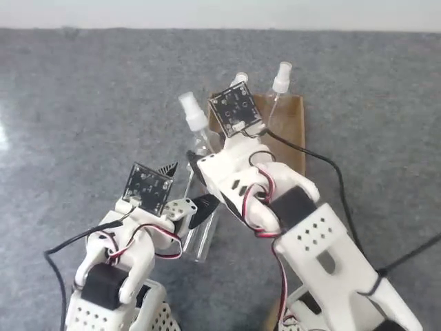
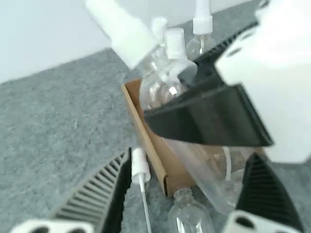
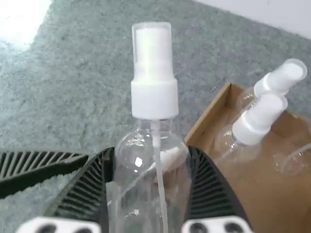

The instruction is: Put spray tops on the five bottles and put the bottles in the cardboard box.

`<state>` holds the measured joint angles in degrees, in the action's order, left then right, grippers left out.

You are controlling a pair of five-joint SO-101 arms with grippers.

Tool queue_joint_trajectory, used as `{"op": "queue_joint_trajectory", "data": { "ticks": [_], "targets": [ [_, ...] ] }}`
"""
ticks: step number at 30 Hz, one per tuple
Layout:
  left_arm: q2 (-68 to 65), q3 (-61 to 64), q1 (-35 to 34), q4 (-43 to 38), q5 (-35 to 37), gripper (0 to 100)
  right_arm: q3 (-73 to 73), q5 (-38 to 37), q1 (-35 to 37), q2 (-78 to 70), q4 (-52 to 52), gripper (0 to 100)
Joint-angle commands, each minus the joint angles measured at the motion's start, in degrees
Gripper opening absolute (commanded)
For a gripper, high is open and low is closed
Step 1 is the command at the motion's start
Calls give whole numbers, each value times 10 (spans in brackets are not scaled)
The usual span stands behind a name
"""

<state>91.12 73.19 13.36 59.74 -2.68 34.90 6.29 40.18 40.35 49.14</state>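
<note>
My right gripper (image 3: 149, 194) is shut on a clear bottle (image 3: 141, 155) that has a white spray top (image 3: 153, 82). It holds the bottle (image 1: 198, 131) upright just beside the near-left corner of the cardboard box (image 1: 293, 134). Three capped bottles (image 3: 260, 119) (image 3: 285, 76) stand in the box (image 3: 245, 189). My left gripper (image 2: 187, 194) is open low over the grey mat. Between its fingers lie a loose spray top (image 2: 140, 167) with its tube and an uncapped bottle (image 2: 188, 211). From above, that bottle (image 1: 200, 238) lies beside the left gripper (image 1: 186, 187).
The grey felt mat (image 1: 83, 117) covers the table, with free room to the left and behind. The right arm (image 1: 303, 221) crosses the middle, close beside the left arm (image 1: 117, 269). A black cable (image 1: 324, 162) runs over the box's near side.
</note>
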Motion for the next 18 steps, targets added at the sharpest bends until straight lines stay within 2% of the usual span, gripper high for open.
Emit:
{"op": "queue_joint_trajectory", "data": {
  "ticks": [1,7,13,15,18],
  "targets": [
    [4,-2,-5,-13,-7,334,-42,-29,7,72,42,6],
    [4,3,-5,-16,-8,334,-41,-61,-43,140,82,6],
    [8,3,-5,-11,-10,332,-24,-64,-106,143,63,6],
    [10,4,-12,-11,-11,293,1,-64,-148,143,26,6],
    [10,4,-59,-21,-12,180,76,-71,-197,143,-69,6]
  ]
}}
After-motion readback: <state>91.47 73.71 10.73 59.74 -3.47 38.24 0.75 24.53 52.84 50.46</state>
